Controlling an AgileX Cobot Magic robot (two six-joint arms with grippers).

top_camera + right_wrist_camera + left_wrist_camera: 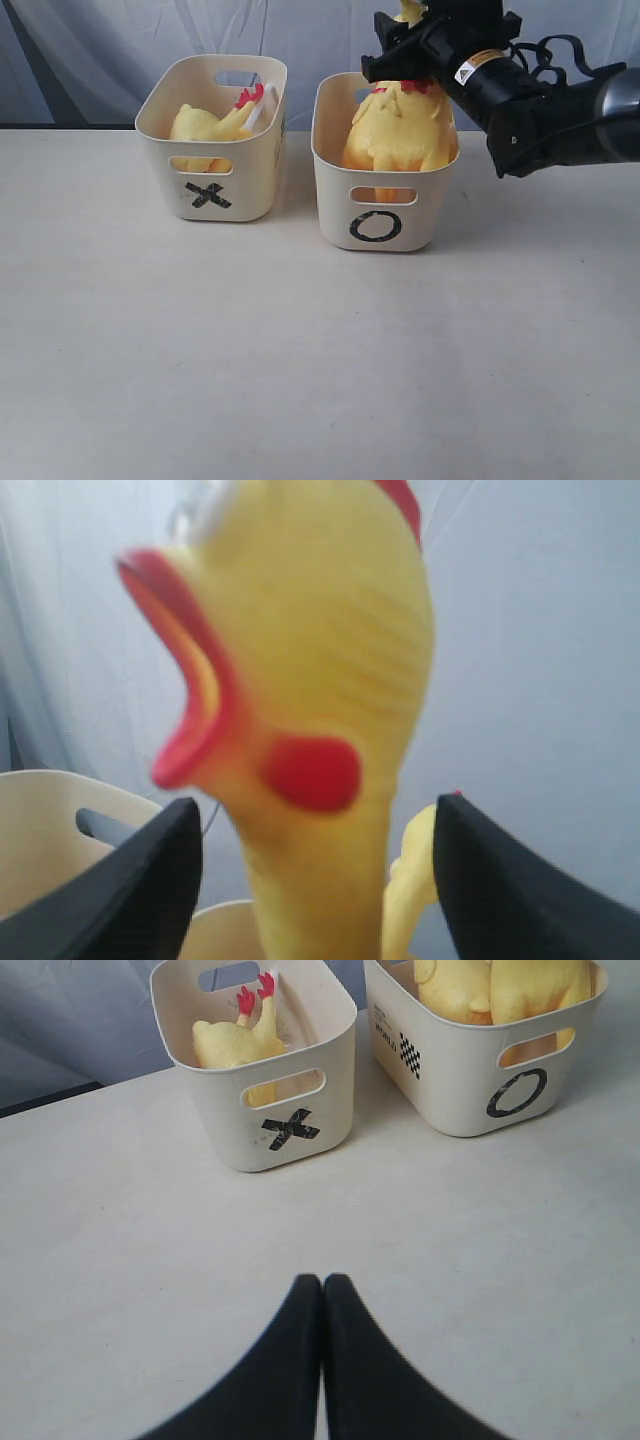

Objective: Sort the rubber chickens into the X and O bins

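Note:
The X bin [212, 195] stands at the back left with a yellow rubber chicken [205, 125] lying in it, red feet up. To its right, the O bin [335, 200] holds a big rubber chicken [400, 135] standing neck-up. My right gripper [408, 48] hangs over the O bin, open. In the right wrist view that chicken's head [310, 680] and neck rise between my right gripper [315, 825], with a gap to each finger [150, 880]. My left gripper [322, 1282] is shut on nothing above bare table in front of the X bin [290, 1130] and O bin [460, 1070].
A grey-blue curtain [100, 50] hangs behind the bins. The pale table [300, 350] stretches wide in front of them. A second yellow chicken part [410, 880] shows beside the neck in the right wrist view.

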